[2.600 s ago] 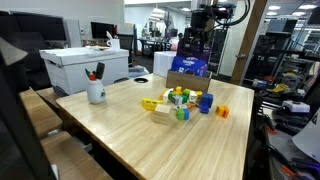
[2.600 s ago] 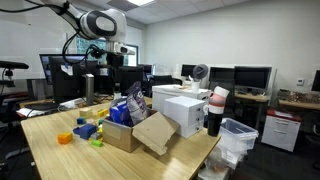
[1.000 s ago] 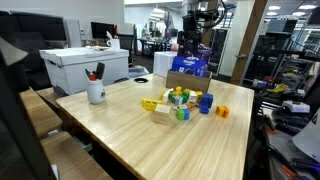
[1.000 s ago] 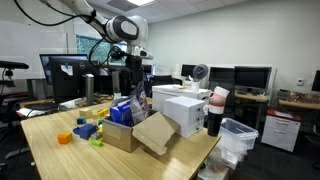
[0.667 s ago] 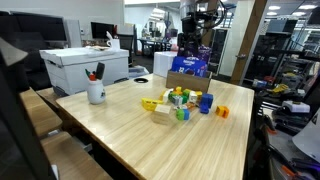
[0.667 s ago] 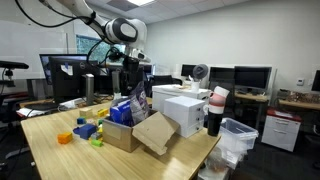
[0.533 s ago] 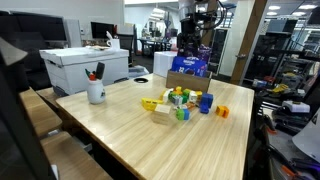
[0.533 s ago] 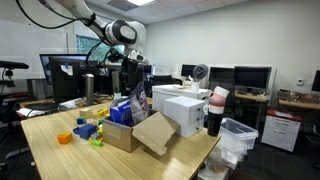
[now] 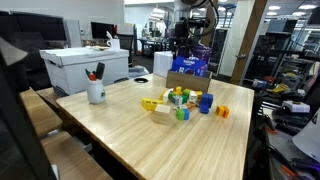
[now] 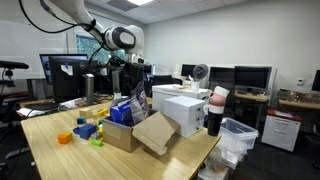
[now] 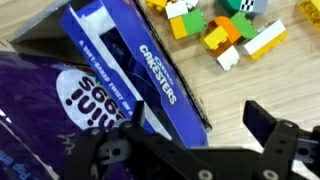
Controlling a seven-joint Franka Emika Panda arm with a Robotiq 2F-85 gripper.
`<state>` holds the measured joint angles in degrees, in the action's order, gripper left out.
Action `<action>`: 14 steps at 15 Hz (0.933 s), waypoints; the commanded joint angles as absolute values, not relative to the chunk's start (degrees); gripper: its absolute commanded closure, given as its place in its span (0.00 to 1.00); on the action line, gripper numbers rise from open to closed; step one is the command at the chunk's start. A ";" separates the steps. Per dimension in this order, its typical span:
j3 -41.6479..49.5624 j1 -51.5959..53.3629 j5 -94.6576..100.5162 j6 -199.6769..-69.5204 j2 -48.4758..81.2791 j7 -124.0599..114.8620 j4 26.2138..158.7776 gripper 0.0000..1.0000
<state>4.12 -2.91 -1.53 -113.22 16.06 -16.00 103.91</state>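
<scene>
In an exterior view, the gripper [image 9: 183, 42] hangs above an open cardboard box [image 9: 183, 81] at the far side of a wooden table [image 9: 120, 135]. Toy blocks [image 9: 180, 100] lie just in front of the box, and a white mug [image 9: 96, 93] stands well apart.

In an exterior view, the gripper [image 10: 126, 72] hovers over the cardboard box [image 10: 122, 136].

In the wrist view, its 2 fingers [image 11: 270, 125] are spread wide and empty above a blue snack box [image 11: 130, 55] and a purple bag [image 11: 40, 100].

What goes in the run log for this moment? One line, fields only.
gripper: open, empty | over: blue snack box and purple bag in cardboard box | nearby: toy blocks on wooden table
</scene>
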 commanded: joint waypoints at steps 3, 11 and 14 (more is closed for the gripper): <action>4.87 -2.57 -1.28 -119.77 15.25 -16.80 106.35 0.00; 4.60 -1.18 0.00 -120.41 14.37 -17.53 109.33 0.47; 4.47 -0.42 -0.10 -121.17 13.58 -18.38 111.09 0.68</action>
